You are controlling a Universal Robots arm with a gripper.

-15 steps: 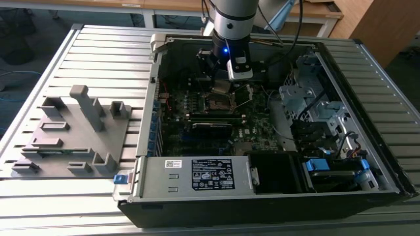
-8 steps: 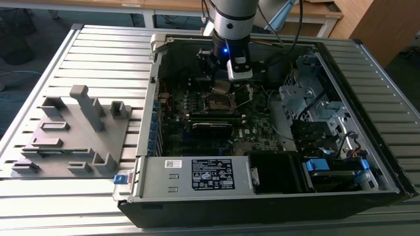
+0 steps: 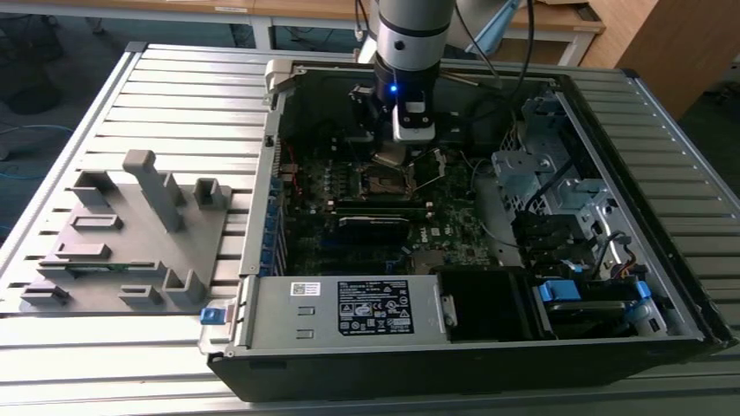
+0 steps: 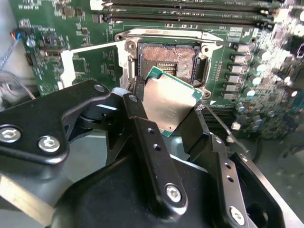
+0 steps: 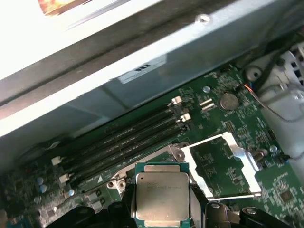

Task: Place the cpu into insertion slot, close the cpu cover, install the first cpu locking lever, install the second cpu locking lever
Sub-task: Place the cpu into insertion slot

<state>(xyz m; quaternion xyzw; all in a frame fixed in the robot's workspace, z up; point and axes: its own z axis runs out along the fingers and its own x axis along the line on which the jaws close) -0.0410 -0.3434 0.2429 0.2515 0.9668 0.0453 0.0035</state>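
Second wrist view: gripper [image 4: 167,108] jaws pinching the cpu [image 4: 171,97].
Chip tilted over the insertion slot [image 4: 167,59]; cpu cover [image 4: 67,70] swung open.

The word DELL is legible on the circuit board in the exterior view. In the exterior view a large black label [image 3: 376,308] with rows of white print and symbols sits on the grey power supply housing [image 3: 272,325]. A small white label [image 3: 304,289] is just beside it towards the exterior view's left. In the first wrist view a pale sticker [image 5: 141,67] with dark marks stands on the metal case wall [image 5: 199,52]. The cpu [image 5: 162,192] bears faint lines of print across its silvery face. A white triangle mark [image 5: 99,180] is printed on the green circuit board [image 5: 223,123] near the memory strips [image 5: 128,137]. In the second wrist view tiny white lettering dots that board [image 4: 47,28].
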